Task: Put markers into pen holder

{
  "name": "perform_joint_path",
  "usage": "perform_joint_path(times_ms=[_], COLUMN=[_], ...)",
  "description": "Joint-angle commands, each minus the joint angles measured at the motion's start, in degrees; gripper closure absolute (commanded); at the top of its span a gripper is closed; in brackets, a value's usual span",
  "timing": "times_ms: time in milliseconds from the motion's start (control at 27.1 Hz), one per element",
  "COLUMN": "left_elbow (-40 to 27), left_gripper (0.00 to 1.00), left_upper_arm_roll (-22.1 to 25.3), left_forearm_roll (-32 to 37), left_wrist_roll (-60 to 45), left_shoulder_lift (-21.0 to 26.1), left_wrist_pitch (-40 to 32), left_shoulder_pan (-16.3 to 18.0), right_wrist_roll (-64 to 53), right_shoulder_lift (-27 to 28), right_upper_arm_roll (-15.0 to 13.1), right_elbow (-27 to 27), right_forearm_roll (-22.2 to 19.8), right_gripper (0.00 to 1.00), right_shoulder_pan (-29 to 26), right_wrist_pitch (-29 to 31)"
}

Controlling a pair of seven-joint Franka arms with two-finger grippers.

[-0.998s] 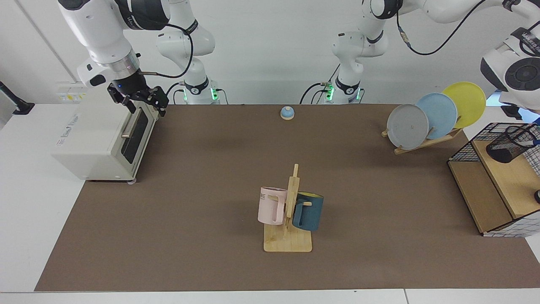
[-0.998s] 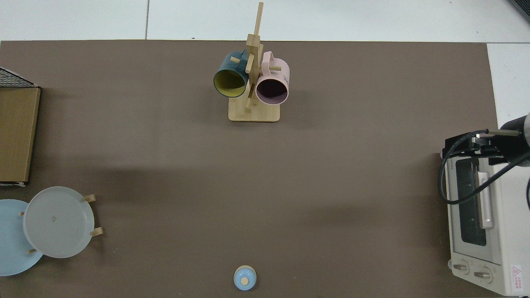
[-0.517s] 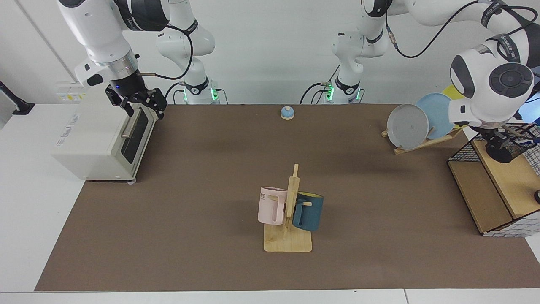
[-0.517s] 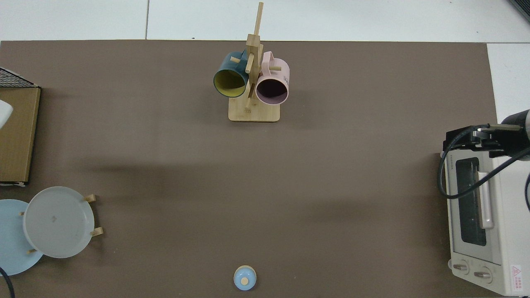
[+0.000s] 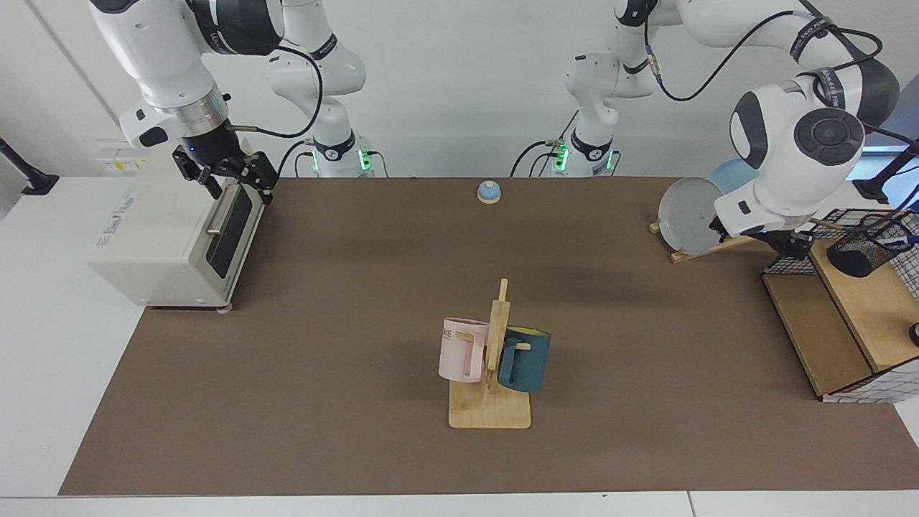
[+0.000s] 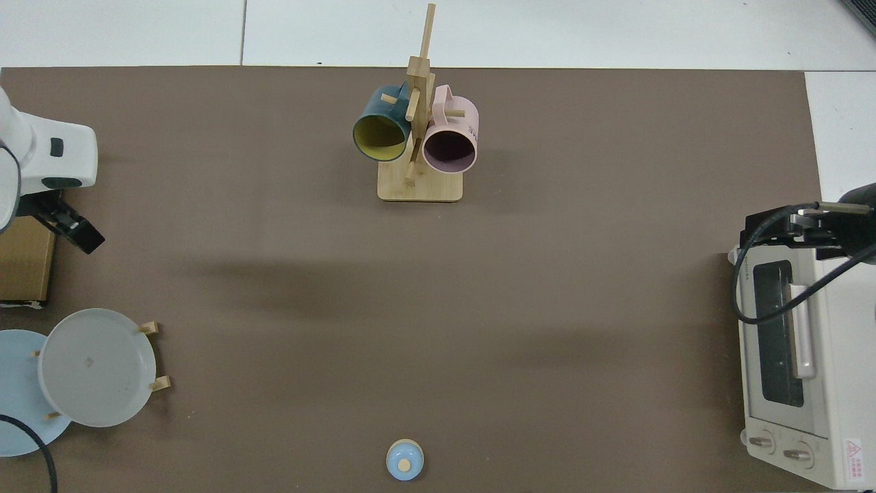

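The pen holder (image 5: 861, 251), a black mesh cup, lies tilted on the upper wooden shelf of the wire basket (image 5: 790, 267) at the right edge of the facing view. A blue end of a marker (image 5: 906, 241) shows at its open rim; the rest of the marker is hidden. My left gripper (image 5: 792, 246) hangs at the basket's back-left corner, apart from the holder, and also shows in the top view as my left gripper (image 6: 72, 229). My right gripper (image 5: 241, 194) waits open and empty over the toaster oven (image 5: 172, 237).
A mug rack (image 5: 492, 359) with a pink and a dark blue mug stands mid-table. A plate rack with grey and blue plates (image 5: 689, 215) is just behind the left arm. A small blue bell (image 5: 488, 191) sits at the back.
The left arm has swung from the far edge over the pen holder to the basket's back-left corner, covering the yellow plate. The right gripper has stayed almost still over the toaster oven.
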Motion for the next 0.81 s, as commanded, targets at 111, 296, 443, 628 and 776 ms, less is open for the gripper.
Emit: perform_joint_path(times_ms=[111, 296, 443, 628, 776], left_elbow=[-2.54, -2.98, -4.47, -7.20, -7.29], left_gripper=[0.00, 0.00, 0.00, 0.00, 0.00], left_upper_arm_roll=[-3.95, -4.74, -4.13, -3.77, -3.16], left_forearm_roll=[-2.64, -6.32, -13.08, -15.47, -15.65], left_wrist_roll=[-18.02, -27.61, -33.32, -33.61, -27.46], left_shoulder_lift=[-3.80, -5.38, -7.32, -8.55, -8.46], left_wrist_pitch=[-4.13, -6.85, -8.44, -5.29, -2.20], left_shoulder_pan=[-0.11, -0.11, 0.24, 0.76, 1.64], right_wrist_roll=[-1.35, -1.35, -1.35, -1.35, -1.35], right_shoulder_lift=[0.64, 0.64, 0.64, 0.64, 0.64], right_upper_arm_roll=[0.52, 0.52, 0.52, 0.52, 0.52], right_elbow=[0.76, 0.76, 0.76, 0.76, 0.76], right_forearm_roll=[0.19, 0.19, 0.19, 0.19, 0.19], right_gripper=[0.00, 0.00, 0.00, 0.00, 0.00], right_shoulder_pan=[-0.44, -0.53, -0.44, -0.53, -0.53], right_wrist_pitch=[0.57, 0.57, 0.57, 0.57, 0.57])
